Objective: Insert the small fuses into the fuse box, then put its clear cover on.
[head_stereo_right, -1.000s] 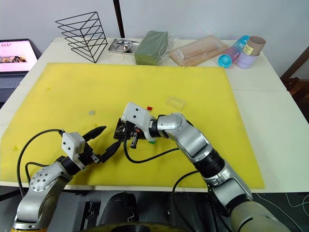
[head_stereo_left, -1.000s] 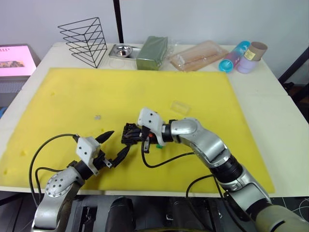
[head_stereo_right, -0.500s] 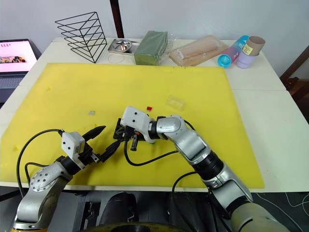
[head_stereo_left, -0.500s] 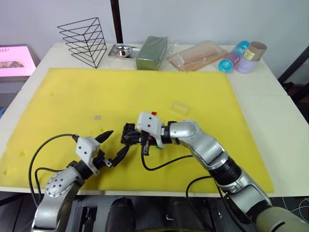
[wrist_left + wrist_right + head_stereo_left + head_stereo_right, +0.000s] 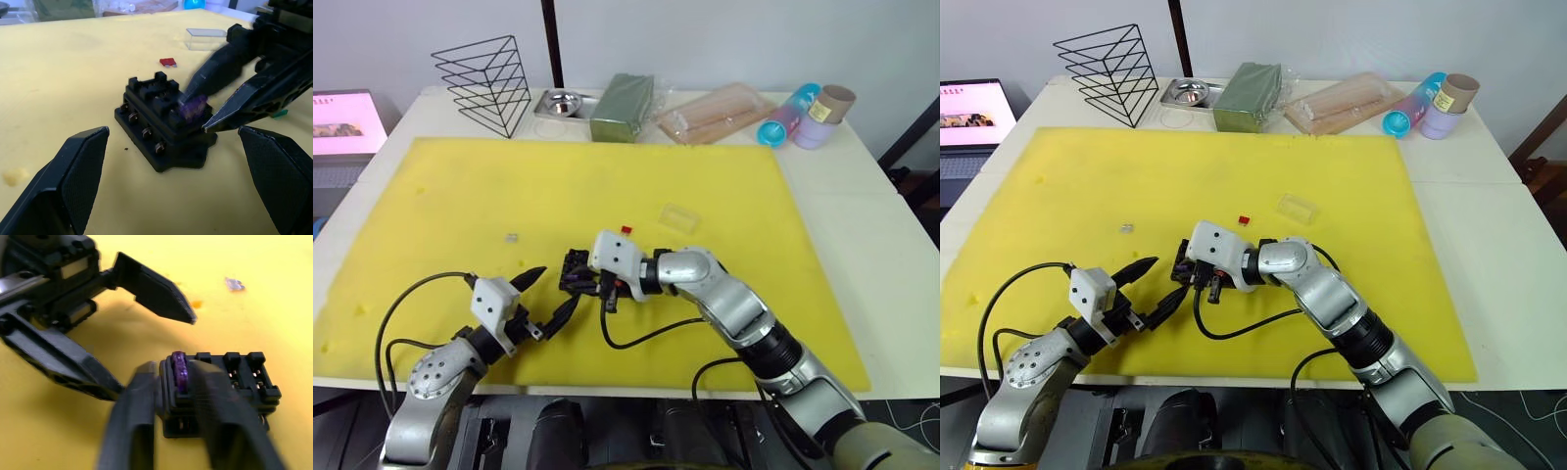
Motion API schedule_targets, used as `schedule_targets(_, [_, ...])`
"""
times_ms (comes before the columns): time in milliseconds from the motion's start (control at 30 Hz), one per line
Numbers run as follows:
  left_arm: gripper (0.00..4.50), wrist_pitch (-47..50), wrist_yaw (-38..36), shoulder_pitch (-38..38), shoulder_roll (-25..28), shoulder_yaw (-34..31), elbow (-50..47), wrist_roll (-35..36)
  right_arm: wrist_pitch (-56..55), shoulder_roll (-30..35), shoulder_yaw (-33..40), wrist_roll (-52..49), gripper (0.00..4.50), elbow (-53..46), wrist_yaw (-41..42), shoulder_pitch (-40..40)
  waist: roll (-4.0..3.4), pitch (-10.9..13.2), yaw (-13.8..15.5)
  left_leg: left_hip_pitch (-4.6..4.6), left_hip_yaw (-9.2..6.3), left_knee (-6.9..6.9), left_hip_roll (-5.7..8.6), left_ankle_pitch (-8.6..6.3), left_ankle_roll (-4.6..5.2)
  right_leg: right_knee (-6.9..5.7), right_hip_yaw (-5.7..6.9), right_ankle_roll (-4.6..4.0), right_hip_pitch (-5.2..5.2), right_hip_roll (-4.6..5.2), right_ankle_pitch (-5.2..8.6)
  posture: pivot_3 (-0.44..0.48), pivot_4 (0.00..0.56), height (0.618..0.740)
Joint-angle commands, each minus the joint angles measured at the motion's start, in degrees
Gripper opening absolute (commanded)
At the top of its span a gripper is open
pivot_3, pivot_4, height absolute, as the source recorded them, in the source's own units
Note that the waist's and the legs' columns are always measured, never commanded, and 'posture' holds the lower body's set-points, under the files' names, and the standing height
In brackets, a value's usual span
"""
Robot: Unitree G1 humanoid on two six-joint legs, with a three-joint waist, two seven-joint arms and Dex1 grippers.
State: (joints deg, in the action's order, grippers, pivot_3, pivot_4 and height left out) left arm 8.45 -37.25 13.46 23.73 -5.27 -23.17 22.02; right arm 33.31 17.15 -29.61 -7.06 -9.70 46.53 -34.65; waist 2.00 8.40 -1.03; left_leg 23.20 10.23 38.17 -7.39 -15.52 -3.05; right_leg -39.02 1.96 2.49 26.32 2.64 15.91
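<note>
The black fuse box [image 5: 576, 270] sits on the yellow mat near its front middle. My right gripper [image 5: 1206, 286] is at the box's near end, its fingers [image 5: 132, 421] close on either side of a purple fuse [image 5: 193, 106] standing in the end slot. My left gripper [image 5: 553, 289] hangs open just left of the box, holding nothing. A red fuse [image 5: 626, 230] lies behind the box. Just beyond my right gripper is a green fuse [image 5: 279, 114]. A pale fuse [image 5: 511, 236] lies to the left. Behind and to the right rests the clear cover [image 5: 679, 216].
The yellow foam mat [image 5: 450, 186] covers most of the white table. Along the back edge stand a wire rack [image 5: 484, 78], a metal dish [image 5: 563, 101], a green block [image 5: 622, 106], a bag of sticks [image 5: 715, 111] and cups [image 5: 808, 116]. A screen [image 5: 342, 117] is far left.
My right gripper has moved a little lower at the box's near end and opened slightly. My left gripper has stayed open in the same place.
</note>
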Motion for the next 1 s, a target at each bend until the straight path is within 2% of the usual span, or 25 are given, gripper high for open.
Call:
schedule_targets(33, [4.5, -0.3, -0.1, 0.1, 0.3, -0.2, -1.8, 0.6, -0.7, -0.2, 1.1, -0.3, 1.48, -0.3, 0.5, -0.2, 0.0, 0.0, 0.0, 0.0, 0.0, 0.0, 0.0, 0.0, 0.0, 0.0, 0.0, 0.0, 0.0, 0.0, 0.0, 0.0, 0.15, 0.74])
schedule_targets(400, [4.5, -0.3, -0.3, -0.9, 0.3, 0.1, -1.3, 0.6, 1.4, -1.2, 4.8, -4.6, 1.48, -3.9, 2.0, -0.7, 0.0, 0.0, 0.0, 0.01, 0.0, 0.0, 0.0, 0.0, 0.0, 0.0, 0.0, 0.0, 0.01, 0.0, 0.0, 0.0, 0.15, 0.74])
schedule_targets(600, [4.5, -0.2, -0.2, -0.8, 0.1, 0.2, -1.5, 0.6, 1.9, -2.4, 4.4, -4.5, 0.04, -2.3, 0.9, -0.6, 0.0, 0.0, 0.0, 0.01, 0.0, -0.01, 0.0, 0.0, 0.0, 0.0, 0.0, 0.0, 0.01, 0.0, 0.0, 0.0, 0.15, 0.74])
schedule_targets(867, [4.5, -0.1, -0.1, -0.5, 0.1, 0.2, -1.7, 0.6, 2.3, -3.0, 3.4, -3.3, 0.04, -1.2, 0.3, 0.0, 0.0, 0.0, 0.0, 0.01, 0.0, -0.01, 0.0, 0.0, 0.0, 0.0, 0.0, 0.0, 0.01, 0.0, 0.0, 0.0, 0.15, 0.74])
schedule_targets(1000, [4.5, 0.0, 0.0, -0.5, 0.0, 0.3, -1.8, 0.6, 1.2, -1.2, 1.1, -0.9, 0.04, 0.3, 0.6, 1.1, 0.0, 0.0, 0.0, 0.01, 0.0, -0.01, 0.0, 0.0, 0.0, 0.0, 0.0, 0.0, 0.02, 0.0, 0.0, 0.0, 0.15, 0.74])
